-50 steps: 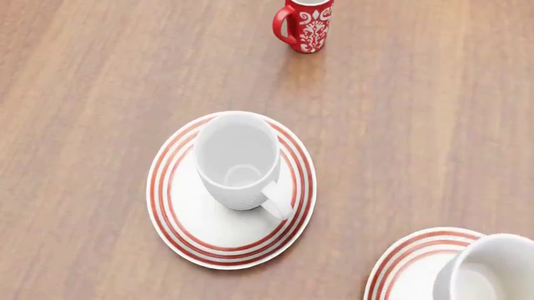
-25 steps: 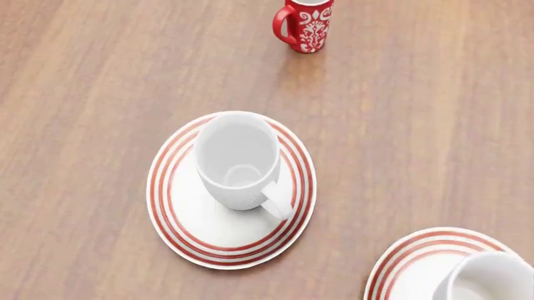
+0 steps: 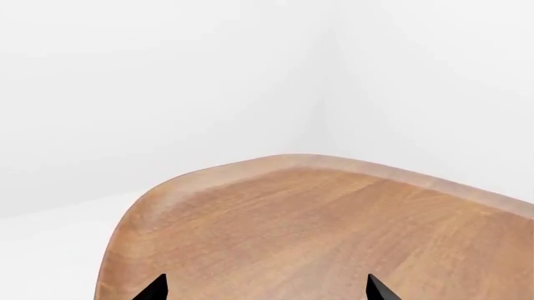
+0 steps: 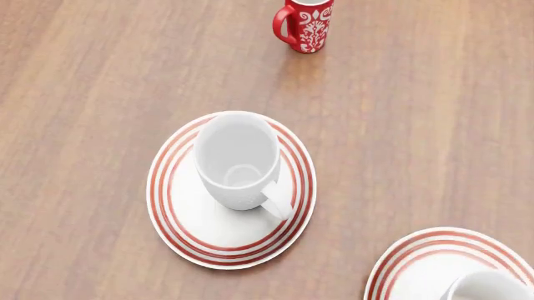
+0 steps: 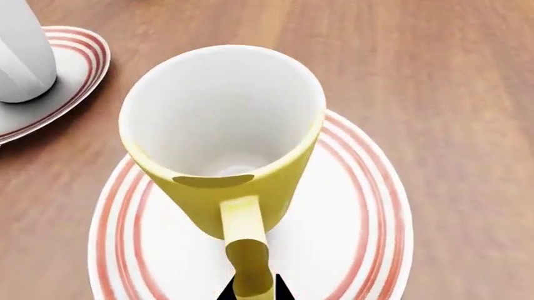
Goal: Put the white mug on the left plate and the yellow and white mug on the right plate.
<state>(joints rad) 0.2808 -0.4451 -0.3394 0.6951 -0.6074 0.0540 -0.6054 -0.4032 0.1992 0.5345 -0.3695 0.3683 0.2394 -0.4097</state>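
While the right gripper (image 5: 250,294) pinched the yellow and white mug (image 5: 224,134) by its handle over the right plate (image 5: 359,206), the left gripper (image 3: 265,289) stood spread above bare table (image 3: 317,231).

Bare wooden table (image 4: 434,125) lies open between the left plate (image 4: 187,240), right plate (image 4: 409,265) and red mug (image 4: 306,25) at top.

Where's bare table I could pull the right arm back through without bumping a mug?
Bare wood runs between the left plate and the right plate, and widens from there up to the red mug. All wood left of the left plate is free too. Crowded: the white mug fills its plate, and the yellow and white mug stands over the right plate, its handle at the right pincer.
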